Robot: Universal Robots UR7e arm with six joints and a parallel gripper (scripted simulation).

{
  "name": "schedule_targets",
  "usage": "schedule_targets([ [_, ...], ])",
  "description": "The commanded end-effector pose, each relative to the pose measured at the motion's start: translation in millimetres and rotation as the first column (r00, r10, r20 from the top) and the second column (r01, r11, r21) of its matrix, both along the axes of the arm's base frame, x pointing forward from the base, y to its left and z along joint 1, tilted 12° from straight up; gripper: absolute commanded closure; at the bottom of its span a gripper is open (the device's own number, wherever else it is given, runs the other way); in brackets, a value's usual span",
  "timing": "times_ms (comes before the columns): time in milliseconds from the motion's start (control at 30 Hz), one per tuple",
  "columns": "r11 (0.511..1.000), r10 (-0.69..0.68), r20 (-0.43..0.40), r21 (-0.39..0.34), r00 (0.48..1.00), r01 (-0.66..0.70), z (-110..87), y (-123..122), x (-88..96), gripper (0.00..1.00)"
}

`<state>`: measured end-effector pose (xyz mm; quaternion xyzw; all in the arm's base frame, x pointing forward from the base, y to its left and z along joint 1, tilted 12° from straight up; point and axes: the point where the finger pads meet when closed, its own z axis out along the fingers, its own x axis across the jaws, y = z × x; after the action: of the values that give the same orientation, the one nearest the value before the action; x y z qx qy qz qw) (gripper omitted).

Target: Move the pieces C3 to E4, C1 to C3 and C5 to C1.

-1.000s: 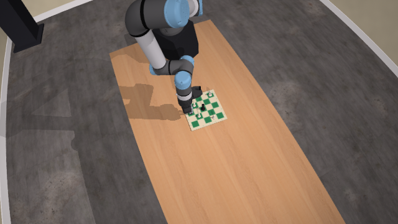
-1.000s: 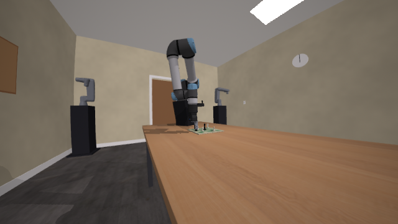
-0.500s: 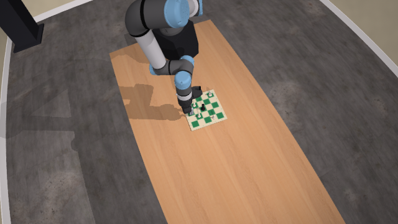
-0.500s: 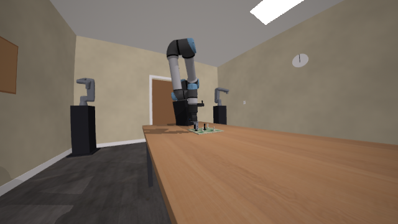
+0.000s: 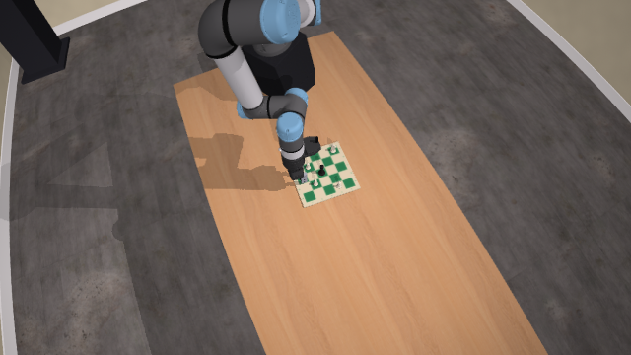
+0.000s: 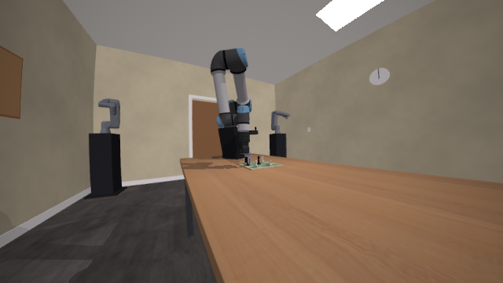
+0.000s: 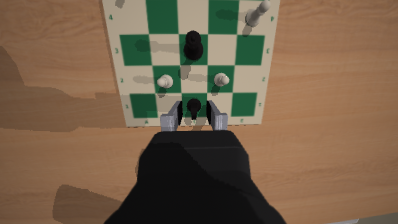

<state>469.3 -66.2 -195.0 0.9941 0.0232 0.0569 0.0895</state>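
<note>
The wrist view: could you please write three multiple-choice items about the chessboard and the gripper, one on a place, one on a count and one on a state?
1. Where does the small black piece stand?
A. Between the gripper's fingers, on the board's nearest row
B. On the table beside the board
C. On the board's farthest row

2. How many white pieces show in the wrist view?
A. One
B. Three
C. Six

3. How is the gripper?
A. Open
B. Shut on a white piece
C. Shut on nothing

Answers:
1 A: the small black piece stands between the fingers of the gripper, on the nearest row of the board.
2 B: three white pieces show.
3 A: a gap shows on each side of the piece.
</note>
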Motion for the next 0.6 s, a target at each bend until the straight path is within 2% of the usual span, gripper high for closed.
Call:
schedule_targets([
  [0,1.0,0.0,0.001,0.0,1.0,0.0,3.2,0.4,0.1,0.27],
  [233,1.0,0.0,0.001,0.0,1.0,0.0,14.8,2.5,-1.3,0.27],
  [567,1.0,0.0,0.001,0.0,1.0,0.0,55.9,9.9,-6.3,0.27],
])
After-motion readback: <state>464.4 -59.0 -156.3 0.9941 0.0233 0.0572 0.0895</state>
